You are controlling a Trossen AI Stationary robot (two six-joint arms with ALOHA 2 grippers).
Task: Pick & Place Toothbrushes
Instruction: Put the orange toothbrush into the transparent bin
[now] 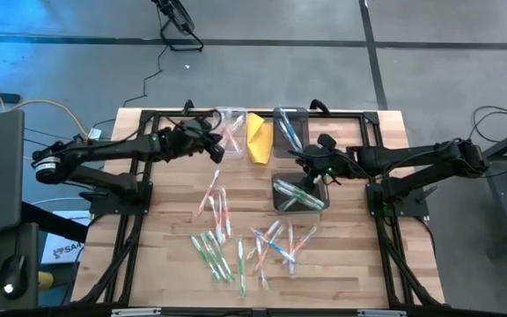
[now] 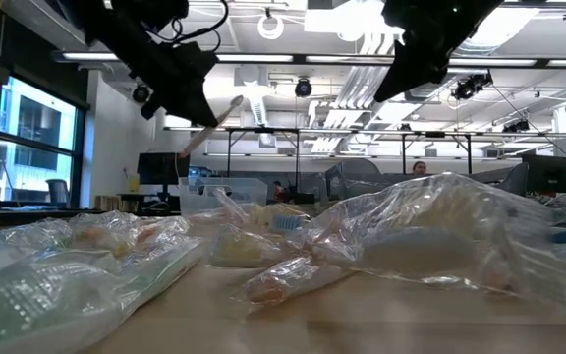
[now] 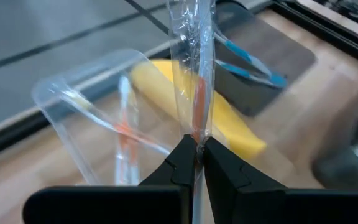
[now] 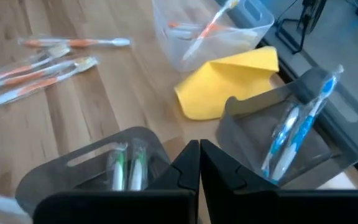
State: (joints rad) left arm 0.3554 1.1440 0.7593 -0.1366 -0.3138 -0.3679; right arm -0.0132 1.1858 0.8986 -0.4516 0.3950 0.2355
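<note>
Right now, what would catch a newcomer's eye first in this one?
The left gripper, shut on a wrapped orange toothbrush, holds it above the clear bin at the table's far edge. Beside that bin lies a yellow cloth; loose toothbrushes scatter the near tabletop.

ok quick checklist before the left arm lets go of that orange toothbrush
1. Left gripper shut on the wrapped orange toothbrush: ok.
2. Clear bin in reach below it, already holding an orange brush: ok.
3. Toothbrush lined up over the clear bin's opening, not the yellow cloth beside it: cannot tell.
4. Right gripper shut, holding nothing, over the dark bin with green brushes: ok.
5. Right arm clear of the left arm's drop spot in the high view: ok.
6. Loose toothbrushes left on the table to sort: ok, many remain.
</note>
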